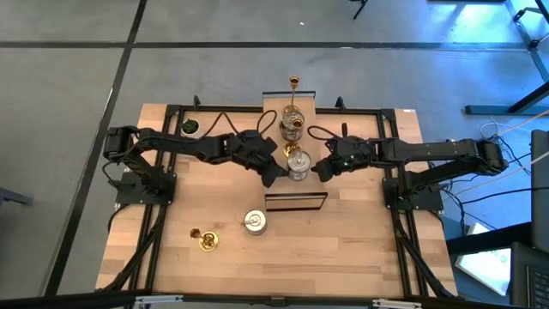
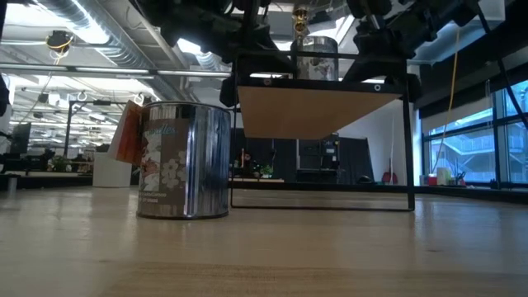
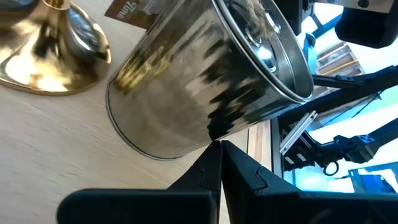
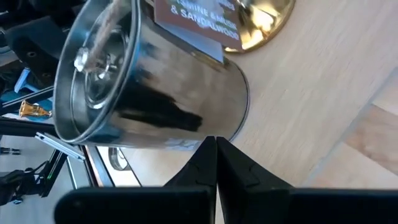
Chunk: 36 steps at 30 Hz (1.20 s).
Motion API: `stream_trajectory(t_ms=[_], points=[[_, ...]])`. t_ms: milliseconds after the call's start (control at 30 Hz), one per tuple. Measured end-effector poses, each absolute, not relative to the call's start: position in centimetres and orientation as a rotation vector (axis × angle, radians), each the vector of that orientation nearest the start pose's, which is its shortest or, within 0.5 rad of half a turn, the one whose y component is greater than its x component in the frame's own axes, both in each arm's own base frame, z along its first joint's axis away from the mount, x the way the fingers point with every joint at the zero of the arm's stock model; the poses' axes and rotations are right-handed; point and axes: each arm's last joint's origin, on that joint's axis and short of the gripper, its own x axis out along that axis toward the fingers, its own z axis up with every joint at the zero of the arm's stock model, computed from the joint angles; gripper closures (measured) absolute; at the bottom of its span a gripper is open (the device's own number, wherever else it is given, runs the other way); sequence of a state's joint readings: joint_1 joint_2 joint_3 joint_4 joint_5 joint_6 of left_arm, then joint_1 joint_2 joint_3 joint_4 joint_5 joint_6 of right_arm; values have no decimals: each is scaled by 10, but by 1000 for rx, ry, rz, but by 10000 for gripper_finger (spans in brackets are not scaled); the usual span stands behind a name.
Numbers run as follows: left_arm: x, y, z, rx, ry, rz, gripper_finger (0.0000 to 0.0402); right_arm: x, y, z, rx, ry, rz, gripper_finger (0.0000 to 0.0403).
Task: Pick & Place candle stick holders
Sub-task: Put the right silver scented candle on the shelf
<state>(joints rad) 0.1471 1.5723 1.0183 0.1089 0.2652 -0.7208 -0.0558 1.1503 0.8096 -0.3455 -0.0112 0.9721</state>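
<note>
Both jaws stand fully closed and hold nothing. The left gripper (image 3: 219,146) has its tips touching, or all but touching, the lower wall of a silver tin holder (image 3: 205,81). The right gripper (image 4: 216,142) meets the same tin (image 4: 149,81) from the opposite side. In the high view the tin (image 1: 298,163) sits between the two closed jaws on a raised wooden shelf (image 1: 286,143).

Progress, as judged: placement looks about half done. Just beyond the jaws on the shelf stands a brass holder base (image 3: 53,53), with another holder (image 1: 292,123) behind the tin and a slim gold holder (image 1: 294,84) at the far edge. Left on the surface (image 1: 360,257), well apart from both jaws, are a second silver tin (image 1: 254,222) and a gold holder (image 1: 206,241) lying nearer the left arm's side. A sixth holder cannot be identified.

Writing: the tin between the jaws carries a brown label (image 4: 199,22) reading in part "& SANDALWOOD", the line above it only partly legible. The left wrist view shows a tag (image 3: 127,12) with a word resembling "Time". The tin on the surface bears a floral print (image 2: 169,169) and an orange tag, neither legible.
</note>
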Motion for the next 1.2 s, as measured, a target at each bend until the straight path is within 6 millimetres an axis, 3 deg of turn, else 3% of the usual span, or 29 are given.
stream_trajectory(t_ms=[1200], points=[[341,52,244,-810,499,94,400,241,-21,262,943,556,-341,401]])
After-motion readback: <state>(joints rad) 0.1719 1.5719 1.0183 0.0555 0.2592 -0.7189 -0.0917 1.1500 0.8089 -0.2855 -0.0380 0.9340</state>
